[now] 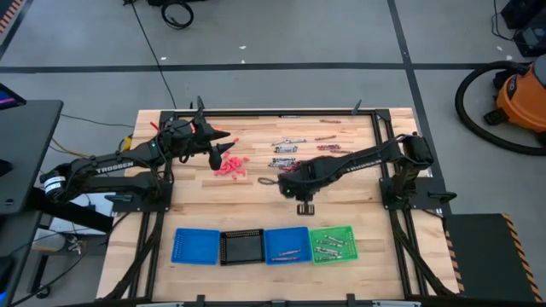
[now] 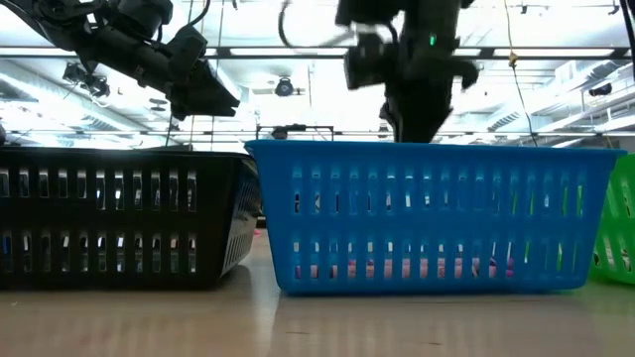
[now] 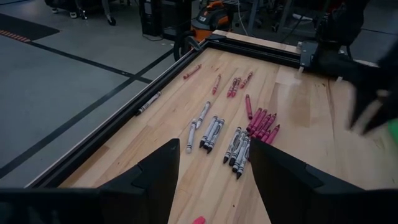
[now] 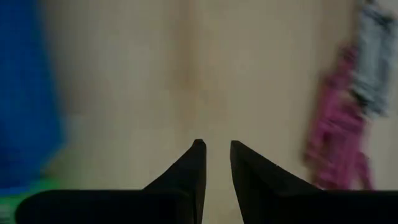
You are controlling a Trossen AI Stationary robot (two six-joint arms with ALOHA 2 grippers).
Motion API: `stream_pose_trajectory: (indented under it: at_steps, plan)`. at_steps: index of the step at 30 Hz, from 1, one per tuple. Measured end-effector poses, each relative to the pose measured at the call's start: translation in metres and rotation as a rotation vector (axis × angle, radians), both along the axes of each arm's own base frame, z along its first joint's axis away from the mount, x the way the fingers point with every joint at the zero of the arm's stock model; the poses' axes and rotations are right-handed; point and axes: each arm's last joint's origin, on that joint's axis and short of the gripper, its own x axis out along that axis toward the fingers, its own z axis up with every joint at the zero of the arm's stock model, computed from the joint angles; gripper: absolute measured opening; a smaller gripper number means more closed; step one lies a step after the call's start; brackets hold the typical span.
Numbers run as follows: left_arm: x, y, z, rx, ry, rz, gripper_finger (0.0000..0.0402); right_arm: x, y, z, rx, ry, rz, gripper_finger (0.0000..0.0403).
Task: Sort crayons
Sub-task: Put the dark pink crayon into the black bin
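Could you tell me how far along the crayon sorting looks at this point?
Partly done: a few crayons already lie in the green tray and one blue tray. Nothing is in hand: the right gripper is slightly open and empty over bare table, and the left gripper hangs open. Grey crayons, maroon crayons and a bright red pile remain.

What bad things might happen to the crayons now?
1. The right gripper is empty, its fingers a narrow gap apart over bare wood. It might miss the thin crayons or nudge the pile.
2. The pink crayons lie in a loose heap right under the open left gripper, so a low move could scatter them.
3. The trays sit edge to edge, so a crayon could drop in the wrong one.
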Motion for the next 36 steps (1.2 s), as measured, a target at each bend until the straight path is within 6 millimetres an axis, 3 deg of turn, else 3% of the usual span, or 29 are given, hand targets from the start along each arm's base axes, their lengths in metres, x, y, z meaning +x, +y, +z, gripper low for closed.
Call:
stream_pose_trajectory:
  at_steps: [8, 13, 23, 36]
  plan:
    - [0.0, 0.0, 0.0, 0.001, 0.001, -0.001, 0.0205, -0.018, -0.051, -0.03, -0.013, 0.116, -0.116, 0.008]
    - [0.0, 0.0, 0.0, 0.002, 0.0, -0.001, 0.0205, -0.014, -0.068, -0.035, -0.005, 0.039, -0.136, 0.008]
    - [0.0, 0.0, 0.0, 0.002, 0.001, 0.0, 0.0205, -0.007, -0.076, -0.054, -0.073, -0.08, -0.153, 0.0079]
    - [0.0, 0.0, 0.0, 0.002, 0.001, -0.001, 0.0205, -0.023, -0.079, -0.08, -0.067, -0.07, -0.193, 0.0071]
